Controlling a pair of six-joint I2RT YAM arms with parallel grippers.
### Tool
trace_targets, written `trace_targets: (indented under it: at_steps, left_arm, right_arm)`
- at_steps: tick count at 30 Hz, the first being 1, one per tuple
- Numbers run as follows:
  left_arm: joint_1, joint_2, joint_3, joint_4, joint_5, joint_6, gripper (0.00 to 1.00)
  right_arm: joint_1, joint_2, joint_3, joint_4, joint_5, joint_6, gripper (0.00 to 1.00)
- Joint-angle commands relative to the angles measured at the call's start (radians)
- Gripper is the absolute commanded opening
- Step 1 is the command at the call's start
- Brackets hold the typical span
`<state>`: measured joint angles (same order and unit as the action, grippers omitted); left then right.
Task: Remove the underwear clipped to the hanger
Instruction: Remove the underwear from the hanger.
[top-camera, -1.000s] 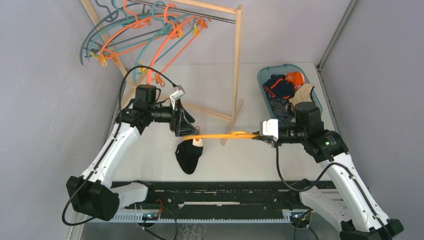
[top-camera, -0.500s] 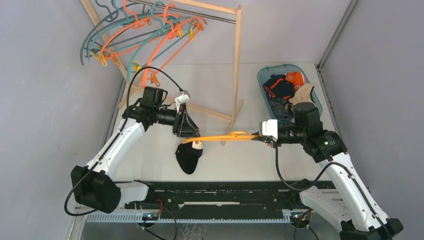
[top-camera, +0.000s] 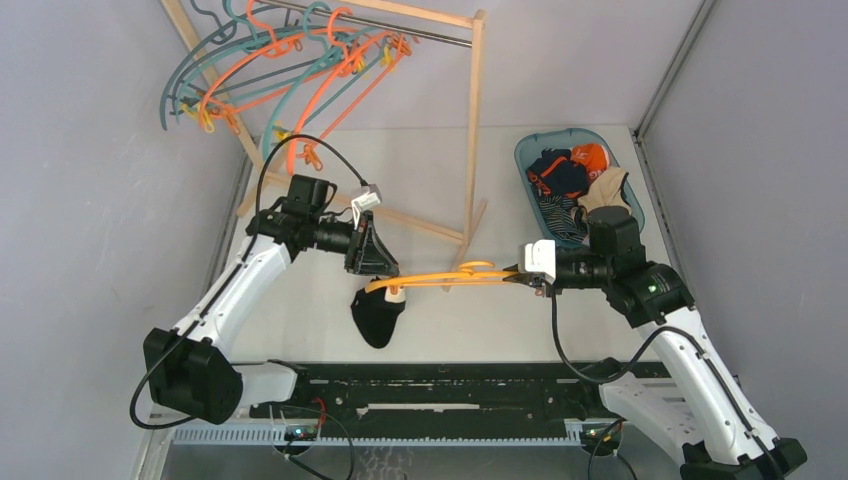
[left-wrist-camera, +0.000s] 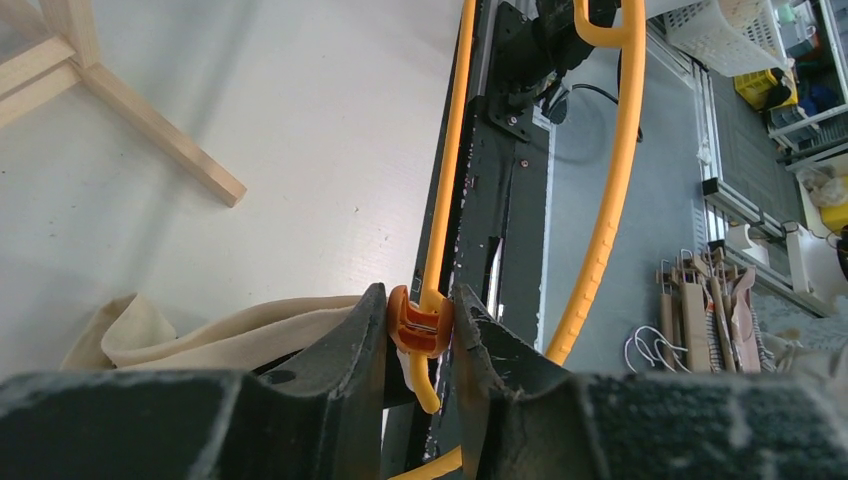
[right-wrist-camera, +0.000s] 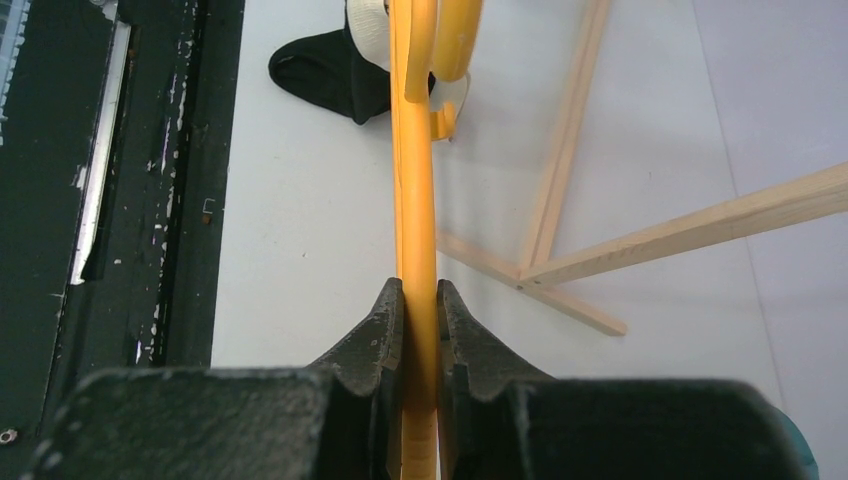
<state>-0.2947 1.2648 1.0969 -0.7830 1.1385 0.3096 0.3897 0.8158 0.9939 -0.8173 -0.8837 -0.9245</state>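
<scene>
My right fingers (right-wrist-camera: 385, 330) clench the yellow hanger (right-wrist-camera: 415, 200), left fingers (left-wrist-camera: 350, 350) pinch its clip (left-wrist-camera: 420, 325); black underwear (top-camera: 378, 312) hangs below, other briefs (top-camera: 560, 175) in basket (top-camera: 527, 150).

Bright, even light; soft, faint shadows; wrist views blur close up.
</scene>
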Motion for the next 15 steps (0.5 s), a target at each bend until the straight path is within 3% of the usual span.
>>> trace_targets:
  at_steps: [1, 9, 15]
  left_arm:
    - [-0.006, -0.002, 0.050, -0.022, 0.045, 0.029, 0.16]
    - [-0.013, -0.002, 0.053, -0.032, 0.046, 0.032, 0.01]
    - [-0.017, 0.003, 0.082, -0.077, 0.046, 0.045, 0.00]
  right_arm:
    - [0.005, -0.021, -0.001, 0.096, -0.006, 0.025, 0.00]
    - [0.006, -0.029, -0.006, 0.145, 0.028, 0.055, 0.00]
    - [0.018, -0.038, -0.009, 0.215, 0.095, 0.075, 0.00]
